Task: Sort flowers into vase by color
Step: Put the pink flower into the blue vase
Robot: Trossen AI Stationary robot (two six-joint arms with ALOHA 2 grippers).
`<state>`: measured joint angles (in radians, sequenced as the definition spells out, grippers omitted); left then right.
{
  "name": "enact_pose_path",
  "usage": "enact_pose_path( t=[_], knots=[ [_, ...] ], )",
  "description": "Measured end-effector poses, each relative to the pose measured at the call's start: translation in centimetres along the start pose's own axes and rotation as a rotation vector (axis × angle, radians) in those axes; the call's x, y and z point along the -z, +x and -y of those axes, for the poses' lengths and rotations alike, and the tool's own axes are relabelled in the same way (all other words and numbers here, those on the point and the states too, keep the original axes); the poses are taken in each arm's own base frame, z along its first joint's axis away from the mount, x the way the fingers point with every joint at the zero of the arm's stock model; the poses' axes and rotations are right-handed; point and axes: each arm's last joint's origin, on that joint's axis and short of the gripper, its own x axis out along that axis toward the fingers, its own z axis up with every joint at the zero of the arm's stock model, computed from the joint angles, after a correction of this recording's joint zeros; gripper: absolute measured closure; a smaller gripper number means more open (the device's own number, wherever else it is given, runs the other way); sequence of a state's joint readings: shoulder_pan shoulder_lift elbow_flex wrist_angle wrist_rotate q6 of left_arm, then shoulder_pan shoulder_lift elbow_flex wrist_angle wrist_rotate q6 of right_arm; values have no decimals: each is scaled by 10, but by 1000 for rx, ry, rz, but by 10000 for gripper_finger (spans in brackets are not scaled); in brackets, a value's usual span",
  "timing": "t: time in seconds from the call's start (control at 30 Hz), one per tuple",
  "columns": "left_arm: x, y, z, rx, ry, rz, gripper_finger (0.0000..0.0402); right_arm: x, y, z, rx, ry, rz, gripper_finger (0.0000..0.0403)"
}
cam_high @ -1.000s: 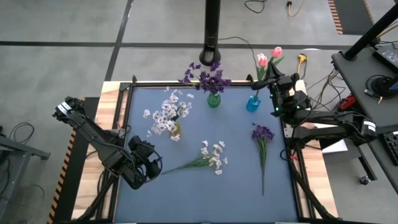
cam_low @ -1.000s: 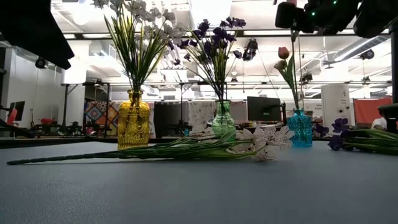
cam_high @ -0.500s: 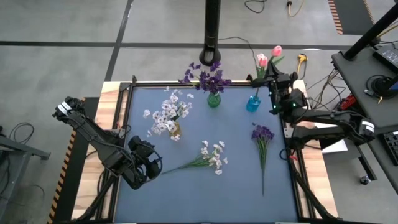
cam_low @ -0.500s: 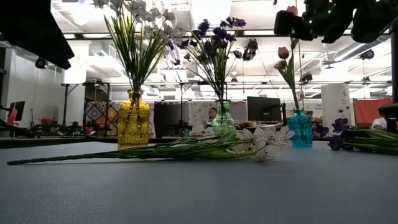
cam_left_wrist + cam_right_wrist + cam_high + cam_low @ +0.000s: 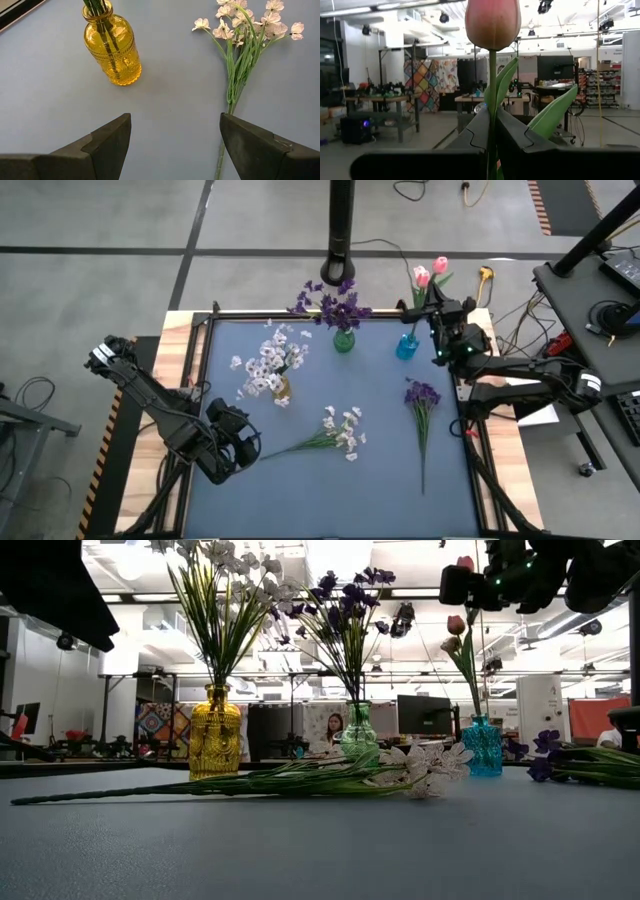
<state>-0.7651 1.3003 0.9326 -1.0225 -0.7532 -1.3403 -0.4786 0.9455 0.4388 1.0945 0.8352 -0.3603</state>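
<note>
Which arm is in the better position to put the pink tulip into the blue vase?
The right. Its gripper is shut on the pink tulip, holding it above the blue vase. The left gripper is open near the white spray.

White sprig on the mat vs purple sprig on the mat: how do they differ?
The white sprig lies mid-mat, stem running toward the left gripper; the purple sprig lies near the right edge, stem pointing to the front. The white sprig's blossoms are pale and spread out; the purple sprig's form one dark, tight cluster. Both lie flat, ungripped, with green stems, not yet in a vase.
</note>
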Motion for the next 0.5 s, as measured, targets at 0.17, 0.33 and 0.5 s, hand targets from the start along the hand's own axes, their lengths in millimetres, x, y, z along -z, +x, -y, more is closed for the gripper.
enact_pose_path(
  t=[0.17,0.33,0.5],
  knots=[
    [0,0,0,0,0,0,116,6,-2,0,-5,-17,-23,385],
    [0,0,0,0,0,0,116,10,-4,1,-8,-16,-34,385],
    [0,0,0,0,0,0,116,14,-5,0,-15,-40,-54,385]
  ],
)
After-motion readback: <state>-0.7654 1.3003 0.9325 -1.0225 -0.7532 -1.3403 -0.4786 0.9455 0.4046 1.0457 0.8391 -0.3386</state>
